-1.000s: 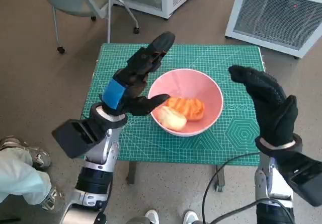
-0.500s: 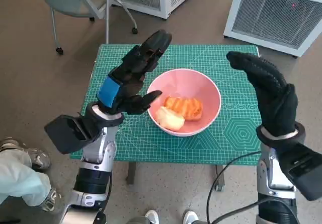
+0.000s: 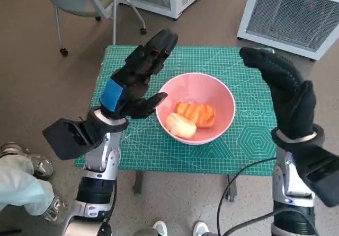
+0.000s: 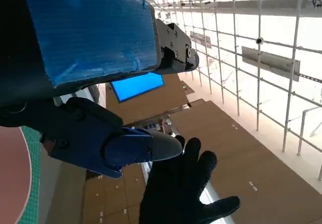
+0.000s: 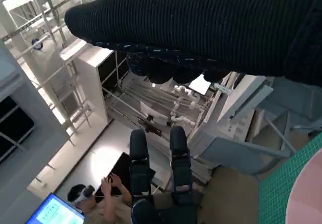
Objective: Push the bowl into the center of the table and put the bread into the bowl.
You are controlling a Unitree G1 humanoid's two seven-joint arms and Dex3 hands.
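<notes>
A round pink plastic bowl (image 3: 197, 114) sits near the middle of the small desk with its green gridded cutting mat (image 3: 249, 140); inside lie an orange ridged bread piece (image 3: 197, 114) and, touching it at its 8 o'clock, a pale rounded roll (image 3: 180, 125); the black left hand with blue tape on its back (image 3: 133, 82) hangs raised at the bowl's 9 o'clock, fingers (image 3: 157, 47) spread and holding nothing; the black knitted-glove right hand (image 3: 283, 90) hangs at 3 o'clock, fingers apart, empty.
</notes>
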